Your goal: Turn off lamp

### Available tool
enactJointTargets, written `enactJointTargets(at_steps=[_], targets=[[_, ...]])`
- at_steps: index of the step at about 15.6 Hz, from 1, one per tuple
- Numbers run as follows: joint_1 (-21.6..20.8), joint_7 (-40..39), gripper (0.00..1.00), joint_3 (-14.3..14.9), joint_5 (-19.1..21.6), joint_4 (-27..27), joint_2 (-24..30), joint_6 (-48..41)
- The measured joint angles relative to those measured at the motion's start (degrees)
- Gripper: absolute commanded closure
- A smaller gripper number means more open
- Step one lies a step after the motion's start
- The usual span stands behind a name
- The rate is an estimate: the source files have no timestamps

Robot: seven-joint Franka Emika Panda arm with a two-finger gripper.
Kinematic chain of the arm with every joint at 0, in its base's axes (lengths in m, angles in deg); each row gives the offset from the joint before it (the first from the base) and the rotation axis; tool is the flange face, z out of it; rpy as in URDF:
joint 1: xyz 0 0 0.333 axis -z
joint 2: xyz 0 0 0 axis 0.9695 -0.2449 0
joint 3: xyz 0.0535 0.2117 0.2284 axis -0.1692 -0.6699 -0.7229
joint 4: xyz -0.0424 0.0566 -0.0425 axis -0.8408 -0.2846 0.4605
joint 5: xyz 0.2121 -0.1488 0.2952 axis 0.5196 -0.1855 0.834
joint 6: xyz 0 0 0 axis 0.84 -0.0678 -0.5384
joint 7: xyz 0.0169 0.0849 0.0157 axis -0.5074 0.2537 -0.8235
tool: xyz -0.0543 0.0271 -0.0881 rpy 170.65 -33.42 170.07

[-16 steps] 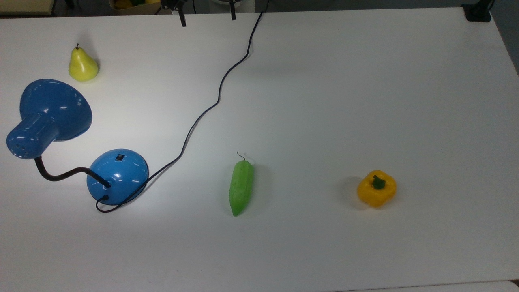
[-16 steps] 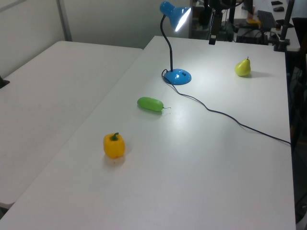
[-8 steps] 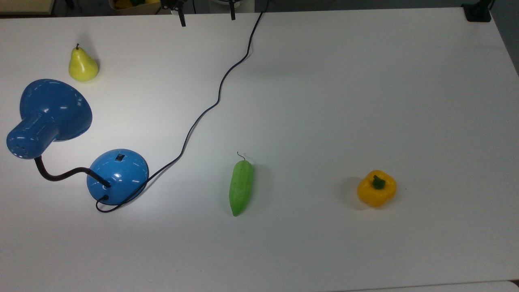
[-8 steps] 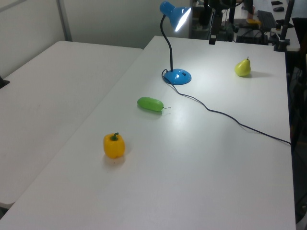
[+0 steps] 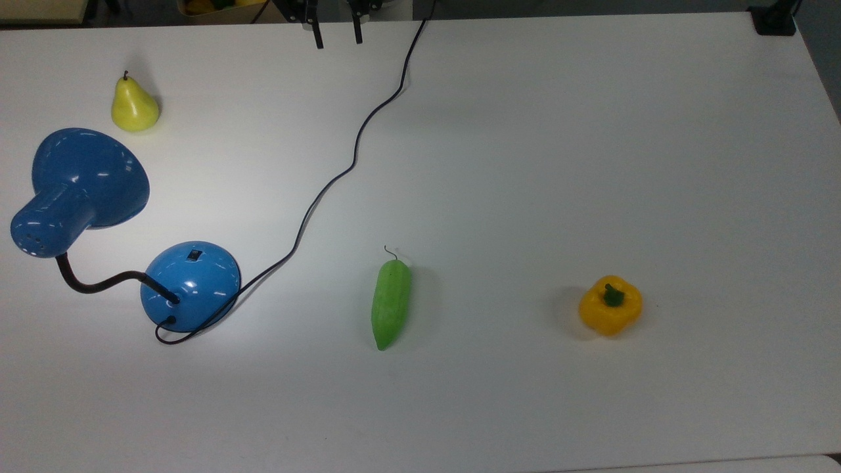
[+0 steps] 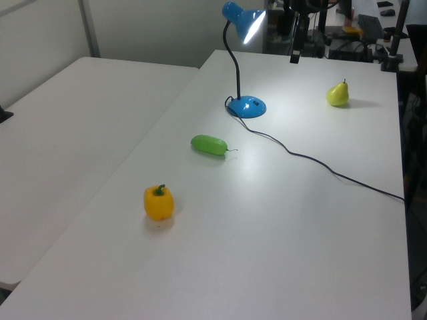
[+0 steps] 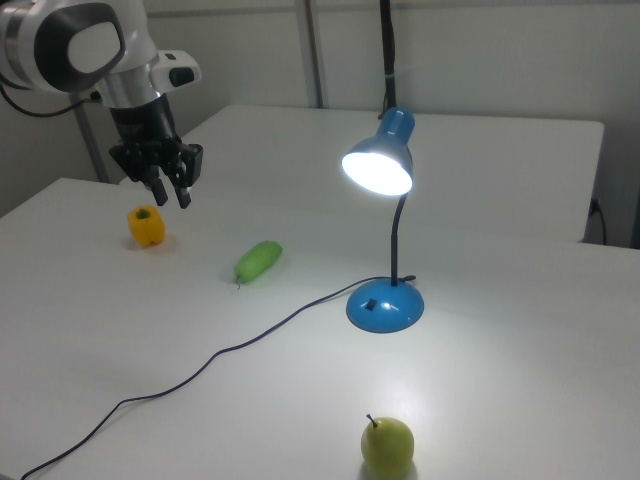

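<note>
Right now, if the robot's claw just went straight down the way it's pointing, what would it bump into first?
Probably just the bare white table. The gripper points downward, fingers apart, with nothing under it; the cord and lamp sit off to the side, though depth is uncertain.

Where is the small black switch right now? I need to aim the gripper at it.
The small black switch sits on the domed blue lamp base, at the top view's lower left, below the yellow pear and left of the green cucumber.

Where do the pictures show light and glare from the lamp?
Right view: the lamp shade's opening glows white, overexposed. Top view: a bright pool on the table around the base, small highlights on the blue shade. Left view: the shade's inside shines white.
</note>
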Motion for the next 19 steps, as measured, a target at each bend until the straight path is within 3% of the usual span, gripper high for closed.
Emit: enactJointTargets(at_steps=[1, 19], targets=[[0.00, -0.02, 1.00, 0.00, 0.03, -0.01, 0.00, 0.00], [0.47, -0.06, 1.00, 0.03, 2.18, -0.01, 0.00, 0.01]])
